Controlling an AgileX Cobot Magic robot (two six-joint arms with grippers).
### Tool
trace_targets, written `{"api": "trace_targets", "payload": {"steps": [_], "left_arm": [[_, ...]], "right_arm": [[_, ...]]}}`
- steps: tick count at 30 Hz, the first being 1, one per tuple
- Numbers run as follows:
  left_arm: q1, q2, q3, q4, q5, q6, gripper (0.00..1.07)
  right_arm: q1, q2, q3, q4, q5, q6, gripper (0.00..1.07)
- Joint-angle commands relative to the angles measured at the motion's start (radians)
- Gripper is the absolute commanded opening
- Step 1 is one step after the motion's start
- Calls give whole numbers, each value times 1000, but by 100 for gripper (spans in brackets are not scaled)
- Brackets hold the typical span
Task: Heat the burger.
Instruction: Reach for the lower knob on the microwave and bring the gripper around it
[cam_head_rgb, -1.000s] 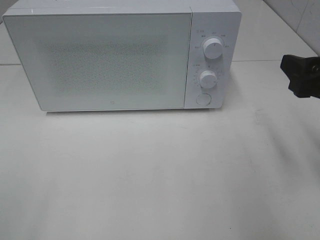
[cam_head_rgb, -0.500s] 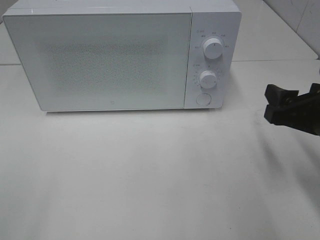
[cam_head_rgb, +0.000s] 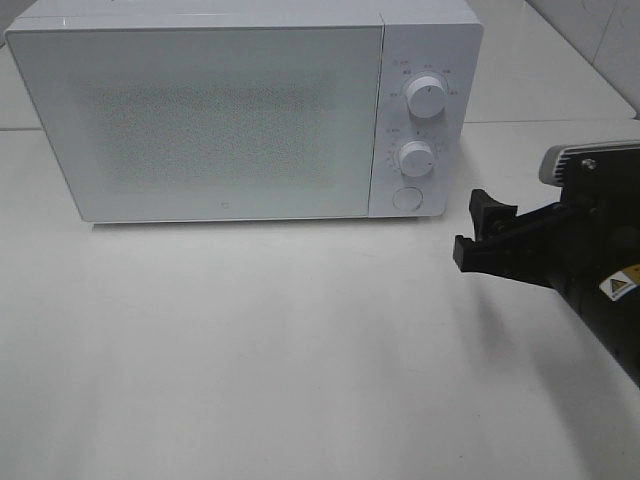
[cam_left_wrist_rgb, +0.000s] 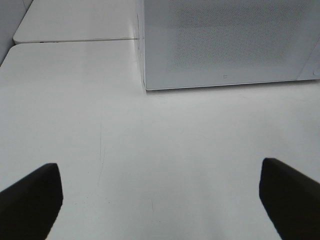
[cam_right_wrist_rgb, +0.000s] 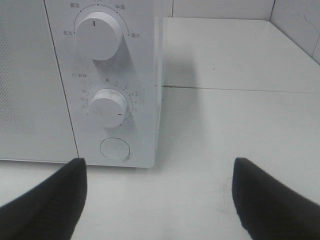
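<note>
Right gripper (cam_head_rgb: 472, 228) stood wide open and empty near the closed microwave (cam_head_rgb: 230, 110)
Its jaws faced the round button (cam_right_wrist_rgb: 114, 148) below two dials (cam_right_wrist_rgb: 99, 35), above the white worktop (cam_head_rgb: 300, 350); left gripper (cam_left_wrist_rgb: 160, 200) was likewise wide, empty; the burger's place could not be told

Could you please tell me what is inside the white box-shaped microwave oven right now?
The white microwave oven has its flat, dot-screened door shut, showing only grey haze. Anything in the cavity is hidden, and no burger shows in any view.
</note>
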Motion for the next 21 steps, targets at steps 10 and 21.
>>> {"api": "trace_targets", "payload": {"steps": [10,21], "left_arm": [[2,-25,6,-4,-2,-7,101],[2,-25,6,-4,-2,-7,101]], "right_arm": [[29,122,-169,29,-18,-36,76],[26,283,-317,43,-18,-36,76]]}}
